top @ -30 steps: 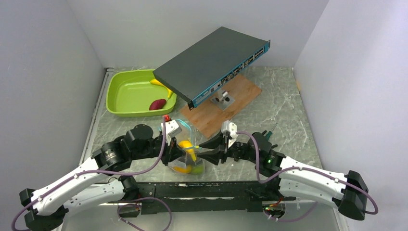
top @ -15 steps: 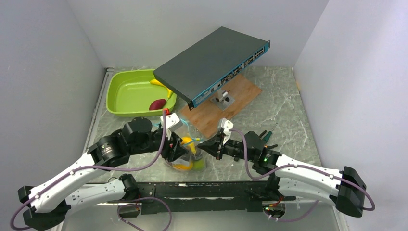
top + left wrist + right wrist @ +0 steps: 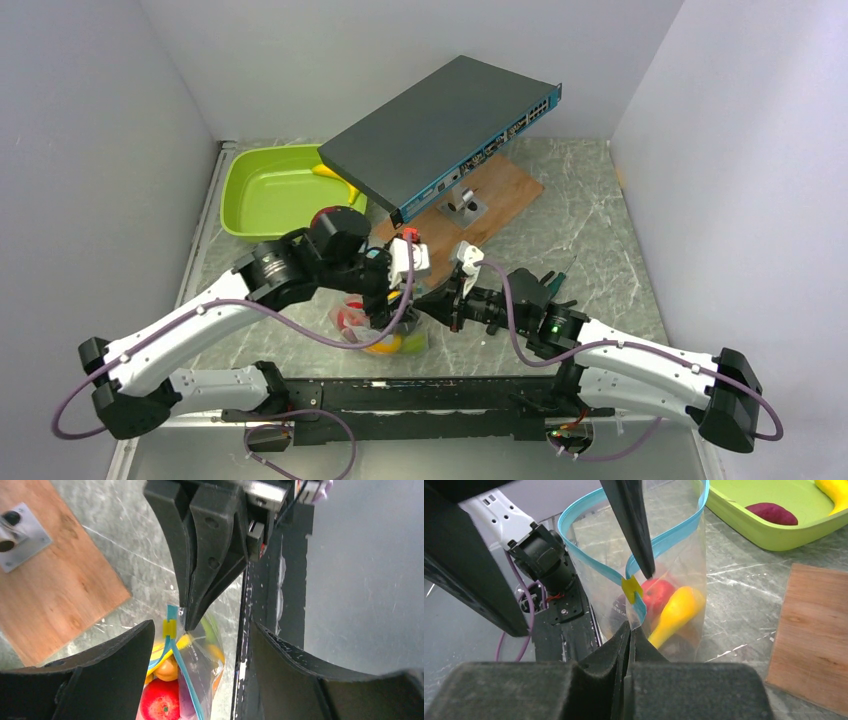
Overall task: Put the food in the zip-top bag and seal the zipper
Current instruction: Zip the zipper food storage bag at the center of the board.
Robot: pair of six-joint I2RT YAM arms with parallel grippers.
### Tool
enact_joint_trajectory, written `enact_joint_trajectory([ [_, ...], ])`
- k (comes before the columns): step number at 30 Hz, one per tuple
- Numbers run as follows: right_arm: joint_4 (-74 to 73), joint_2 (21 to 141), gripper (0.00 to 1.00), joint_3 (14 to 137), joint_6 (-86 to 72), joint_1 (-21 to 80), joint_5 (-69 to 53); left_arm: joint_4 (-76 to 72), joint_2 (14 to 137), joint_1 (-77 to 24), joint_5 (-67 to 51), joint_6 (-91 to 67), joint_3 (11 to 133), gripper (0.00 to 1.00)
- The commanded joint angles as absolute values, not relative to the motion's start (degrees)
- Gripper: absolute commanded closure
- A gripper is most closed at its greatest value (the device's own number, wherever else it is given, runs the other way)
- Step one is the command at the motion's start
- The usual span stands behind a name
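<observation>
Nearest you, your right gripper [image 3: 630,630] has just clamped onto a corner of the zip-top bag [image 3: 674,545], at the end of the zipper [image 3: 589,555]. Your left gripper [image 3: 200,635] has let go and swung above it, fingers spread. The bag stands between the arms with its mouth gaping. Farther off, a banana [image 3: 835,489] and a dark-red piece [image 3: 771,514] still lie in the tray [image 3: 774,535], so loading isn't finished.

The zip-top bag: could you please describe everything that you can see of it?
The zip-top bag is clear, crinkly plastic, standing upright on the marbled table. Its teal zipper carries a yellow slider at the right arm's end; beyond it the mouth gapes in a loop. Inside show a red apple, a yellow squash, an orange piece and a green one. The right pincer is shut on the bag's edge by the slider; the open left pincer straddles the top without gripping.
</observation>
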State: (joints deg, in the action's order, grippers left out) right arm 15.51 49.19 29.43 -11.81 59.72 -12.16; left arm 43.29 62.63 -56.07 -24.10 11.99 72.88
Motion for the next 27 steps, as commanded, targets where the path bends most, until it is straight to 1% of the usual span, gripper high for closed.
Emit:
enact_joint_trajectory([
  [1,15.73,49.02,1.00,31.94,-12.13,59.91,-14.74,44.69,63.46,-55.76,-28.96,19.03,72.07,0.26],
  [7,14.78,49.18,1.00,32.18,-11.60,59.89,-14.42,42.38,60.00,-54.97,-28.53,21.38,69.27,0.30],
  [13,14.42,50.28,1.00,33.04,-12.13,59.88,-14.50,37.76,56.93,-52.87,-30.91,22.41,65.58,0.32],
  [17,14.41,51.02,1.00,33.57,-12.34,59.92,-15.52,38.12,59.21,-50.56,-33.71,21.95,66.99,0.41],
  [22,14.65,51.28,1.00,33.74,-12.39,59.89,-16.21,37.98,62.24,-48.44,-37.02,21.42,68.09,0.47],
  [27,14.32,50.96,1.00,33.90,-12.15,59.87,-16.62,38.64,64.10,-47.53,-41.02,21.45,68.37,0.65],
])
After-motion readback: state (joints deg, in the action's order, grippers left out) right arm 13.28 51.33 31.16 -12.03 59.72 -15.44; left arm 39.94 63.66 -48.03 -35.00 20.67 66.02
